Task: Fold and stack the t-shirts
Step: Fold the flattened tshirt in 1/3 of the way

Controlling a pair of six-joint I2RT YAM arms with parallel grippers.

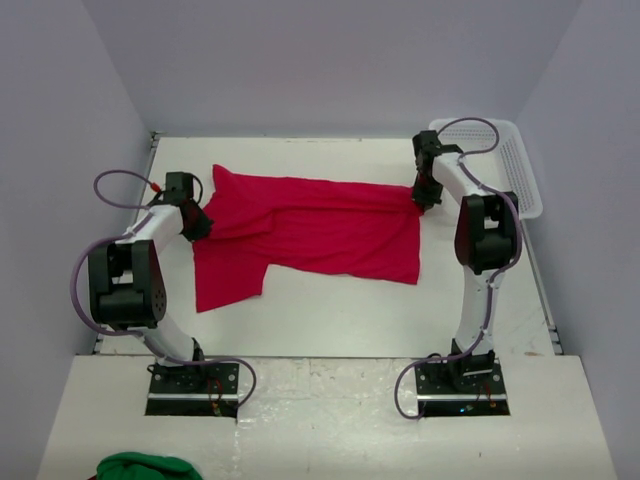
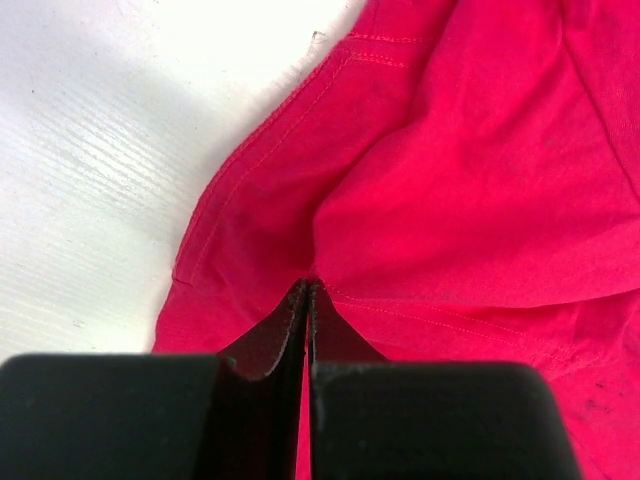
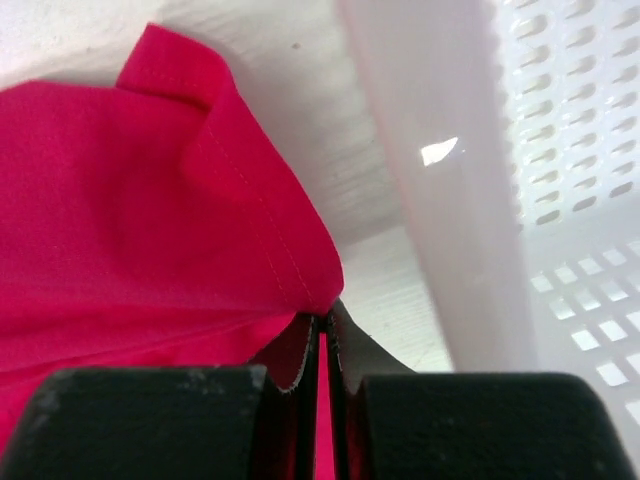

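While both pairs of jaws are pressed fully together, the left gripper [image 2: 306,292] pinches a fold of red cloth near a stitched hem. The right gripper [image 3: 322,320] pinches a hemmed corner the same way.

1 red t-shirt [image 1: 310,232] lies partly spread on the table [image 1: 330,320], mid-frame in the top view. It is held at its left edge and its upper-right corner.

White mesh basket [image 1: 520,165] stands at upper right of the frame, just beside the right-hand grip. Green cloth [image 1: 135,466] shows at the bottom-left edge.

Step, as judged: 2-point grasp made, but the shirt is not flat and a lower-left flap lies out of line.

Next move likely calls for lifting both ends together and drawing them apart evenly, to flatten the cloth before the 1st fold.

No brand, label or writing is legible in any view.
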